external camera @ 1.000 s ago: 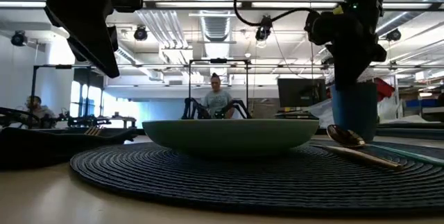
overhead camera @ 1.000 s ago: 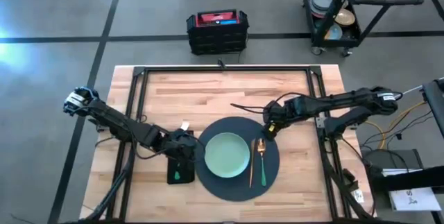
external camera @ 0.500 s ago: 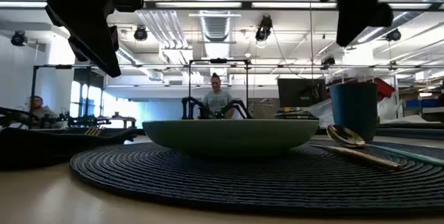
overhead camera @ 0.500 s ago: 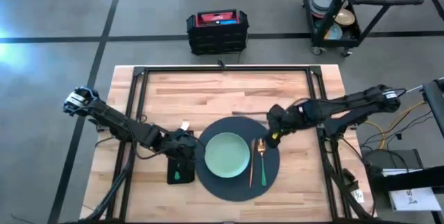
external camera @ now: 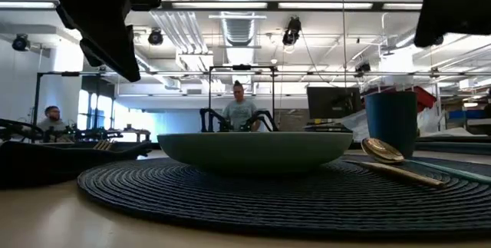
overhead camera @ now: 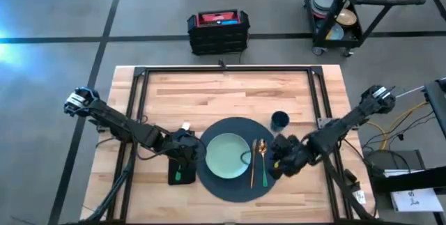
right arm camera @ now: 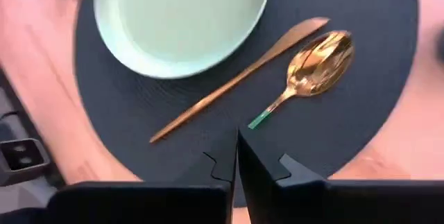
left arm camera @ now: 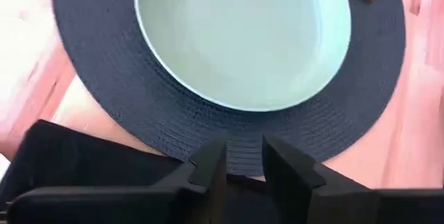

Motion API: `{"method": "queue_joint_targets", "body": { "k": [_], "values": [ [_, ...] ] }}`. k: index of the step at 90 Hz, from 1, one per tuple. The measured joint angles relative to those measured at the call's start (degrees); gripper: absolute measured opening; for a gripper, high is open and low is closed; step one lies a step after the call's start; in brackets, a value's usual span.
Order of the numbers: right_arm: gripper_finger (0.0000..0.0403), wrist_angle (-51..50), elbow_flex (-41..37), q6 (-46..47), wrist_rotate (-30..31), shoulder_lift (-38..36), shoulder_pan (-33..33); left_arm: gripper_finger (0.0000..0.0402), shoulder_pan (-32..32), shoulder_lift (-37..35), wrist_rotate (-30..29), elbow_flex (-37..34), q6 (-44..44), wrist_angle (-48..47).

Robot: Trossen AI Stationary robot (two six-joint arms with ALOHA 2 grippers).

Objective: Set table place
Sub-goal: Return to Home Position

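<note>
The right hand (overhead camera: 277, 164) hangs over the right rim of the large dark grey round woven placemat (overhead camera: 237, 191). Its two fingers are pressed together and hold nothing. The gold spoon with the green handle (right arm camera: 316, 61) lies on the mat just beside this hand, and the slim gold knife (right arm camera: 236, 82) lies between the spoon and the pale green round plate (overhead camera: 228, 157). The small dark blue cup (overhead camera: 279, 120) stands upright on the light wood plank desk (overhead camera: 209, 96), just off the mat's far right edge and apart from the hand.

The left hand (overhead camera: 187, 148) hovers over the black cloth napkin (overhead camera: 187, 176), which lies along the mat's left side. Its fingers are parted by a narrow gap, with nothing between them. A gold fork with a green handle (overhead camera: 178, 177) rests on the napkin.

By count there is one placemat, one plate at its middle, one napkin and one cup. There are three pieces of cutlery: two on the mat and one on the napkin.
</note>
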Motion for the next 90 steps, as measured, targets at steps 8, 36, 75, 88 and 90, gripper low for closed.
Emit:
{"method": "queue_joint_targets", "body": {
  "k": [8,36,75,88,90],
  "values": [
    [0.0000,3.4,0.0,0.7,0.5,3.4,0.6,0.0076,0.0,0.0,-0.4,0.0,0.0,0.1],
    [0.0000,13.2,0.8,0.5,0.4,12.5,0.9,0.0085,-0.1,0.0,-0.4,0.0,-0.4,0.2],
    [0.0000,33.5,1.0,-32.0,15.7,-3.4,0.8,0.0045,-1.6,-11.0,-4.8,-0.6,19.8,27.1],
    [0.0000,49.9,-8.4,-51.4,13.2,-18.4,-1.5,0.0023,-0.3,-22.7,-5.6,-6.4,26.7,33.2],
    [0.0000,53.0,-9.8,-54.0,10.9,-20.6,-2.6,0.0020,0.5,-24.2,-4.8,-7.4,27.8,34.8]
  ]
}}
